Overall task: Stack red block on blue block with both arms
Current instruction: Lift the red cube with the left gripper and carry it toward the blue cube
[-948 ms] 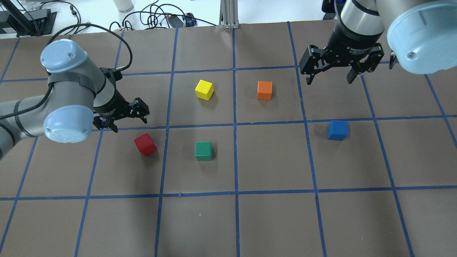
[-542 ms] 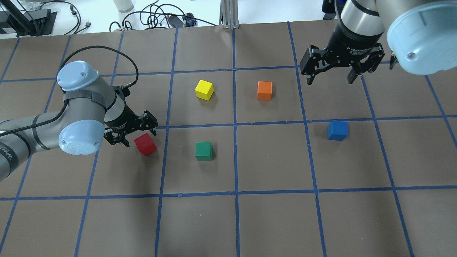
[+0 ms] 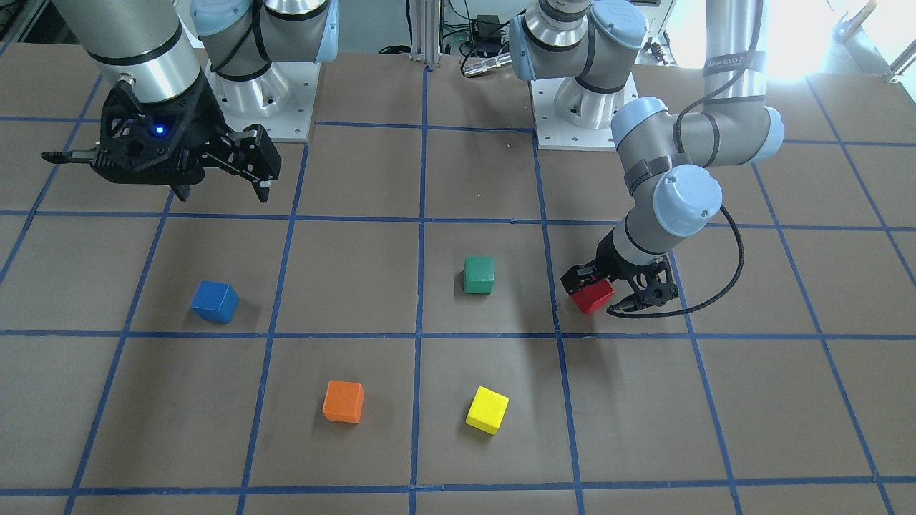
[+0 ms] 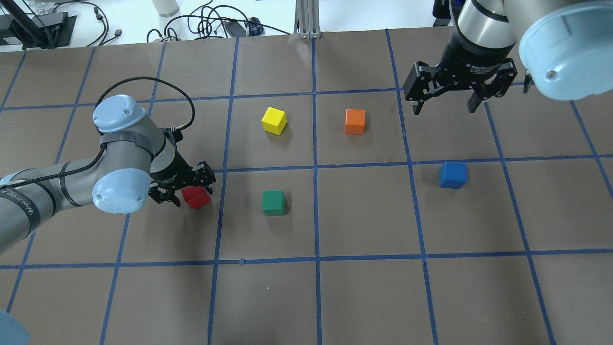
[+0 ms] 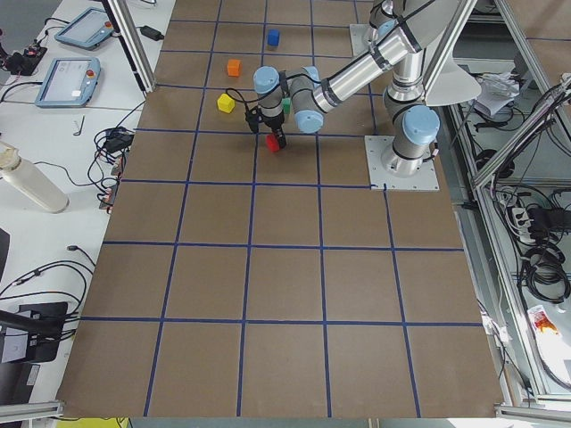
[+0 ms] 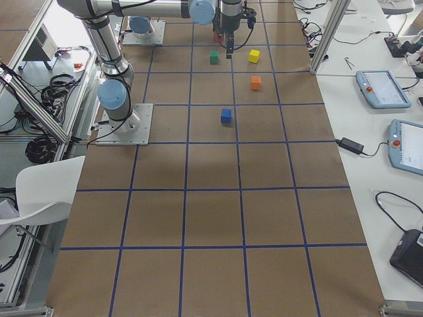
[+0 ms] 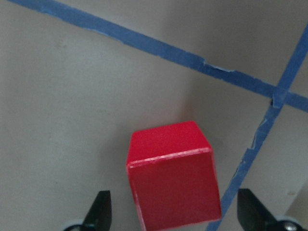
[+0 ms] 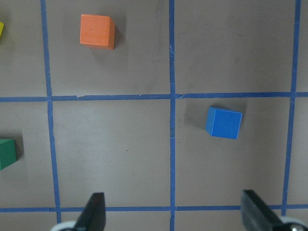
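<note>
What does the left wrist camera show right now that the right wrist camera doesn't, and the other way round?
Left wrist only: the red block, between the open fingertips of the left gripper, a gap on each side. Right wrist only: the blue block, orange block and an edge of the green block, all ahead of the right gripper, which has nothing between its fingertips. Both: the brown table crossed by blue tape lines.

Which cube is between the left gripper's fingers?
The red block: open fingers of the left gripper flank it. The green block, yellow block, orange block and blue block lie apart.
</note>
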Controlling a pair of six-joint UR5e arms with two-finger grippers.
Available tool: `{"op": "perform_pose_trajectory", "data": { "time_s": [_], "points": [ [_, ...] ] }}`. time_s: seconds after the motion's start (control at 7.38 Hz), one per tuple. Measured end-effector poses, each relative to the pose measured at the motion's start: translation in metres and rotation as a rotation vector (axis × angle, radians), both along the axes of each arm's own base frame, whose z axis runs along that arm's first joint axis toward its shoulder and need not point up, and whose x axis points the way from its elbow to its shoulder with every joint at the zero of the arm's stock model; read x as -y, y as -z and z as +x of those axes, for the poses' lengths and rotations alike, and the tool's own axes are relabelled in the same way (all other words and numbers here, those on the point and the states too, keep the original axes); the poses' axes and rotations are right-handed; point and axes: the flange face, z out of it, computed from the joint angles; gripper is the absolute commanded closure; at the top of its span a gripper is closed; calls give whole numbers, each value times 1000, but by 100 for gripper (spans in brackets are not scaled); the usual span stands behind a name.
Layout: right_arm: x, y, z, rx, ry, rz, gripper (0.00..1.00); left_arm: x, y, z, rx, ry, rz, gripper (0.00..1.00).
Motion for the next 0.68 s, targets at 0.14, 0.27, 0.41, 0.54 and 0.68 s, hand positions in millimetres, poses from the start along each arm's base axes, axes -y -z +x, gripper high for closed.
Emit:
{"op": "perform_pose_trajectory", "data": {
  "time_s": [0.14,0.27,0.41,0.54,0.68],
  "points": [
    [0,0,0,0,0,-1,0,4,-4,1,13,34,-15,92],
    [0,0,0,1,-1,0,0,10,-17,2,24,90,-45,91],
    [1,0,0,4,-1,1,0,20,-39,0,30,140,-87,90],
    [1,1,1,5,-2,2,0,29,-60,-12,32,184,-124,91],
    [1,1,1,7,-2,2,0,34,-79,-41,33,248,-151,91]
  ]
}}
